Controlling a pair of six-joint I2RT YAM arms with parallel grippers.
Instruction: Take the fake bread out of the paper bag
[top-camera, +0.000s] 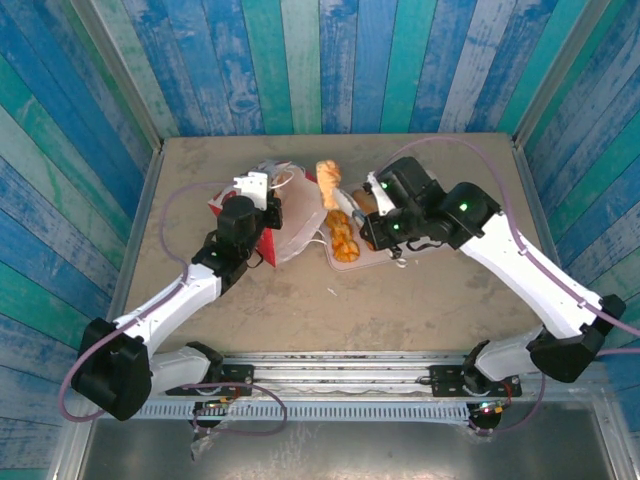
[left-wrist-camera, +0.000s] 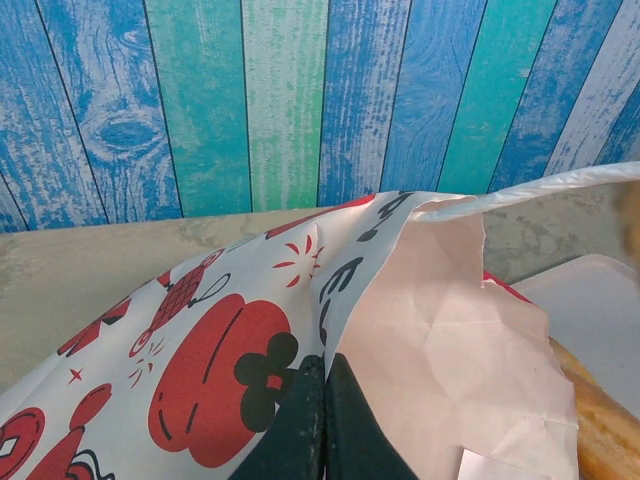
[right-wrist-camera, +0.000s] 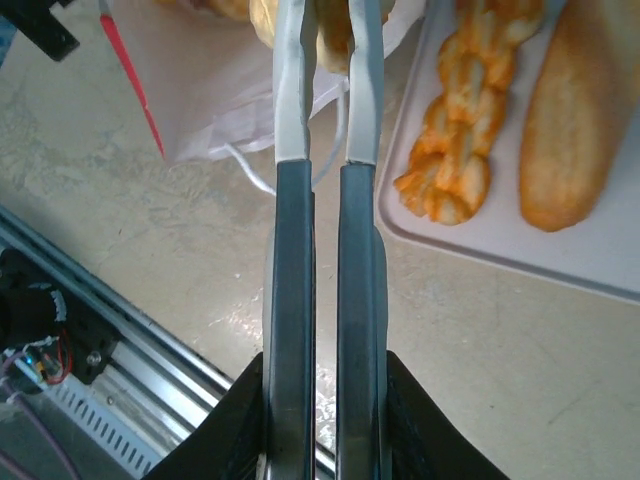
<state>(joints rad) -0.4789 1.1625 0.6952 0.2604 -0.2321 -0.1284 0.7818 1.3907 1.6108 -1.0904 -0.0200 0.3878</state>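
The paper bag (top-camera: 293, 235) lies on its side left of centre, mouth towards the middle. My left gripper (top-camera: 268, 185) is shut on the upper edge of that mouth; in the left wrist view the dark fingers (left-wrist-camera: 300, 410) pinch the printed paper bag (left-wrist-camera: 210, 340) wall, holding it up. My right gripper (top-camera: 368, 231) reaches to the bag's mouth and is shut on a golden piece of fake bread (top-camera: 327, 180). The right wrist view shows that piece (right-wrist-camera: 333, 45) between the taped fingertips of the right gripper (right-wrist-camera: 327, 30). A knotted roll (right-wrist-camera: 455, 120) and an oblong loaf (right-wrist-camera: 570, 130) lie on the tray.
A pale tray (top-camera: 378, 262) sits just right of the bag, under my right gripper, and its rim (right-wrist-camera: 520, 265) runs across the right wrist view. Blue plank walls enclose the table on three sides. A metal rail (top-camera: 340, 375) runs along the near edge.
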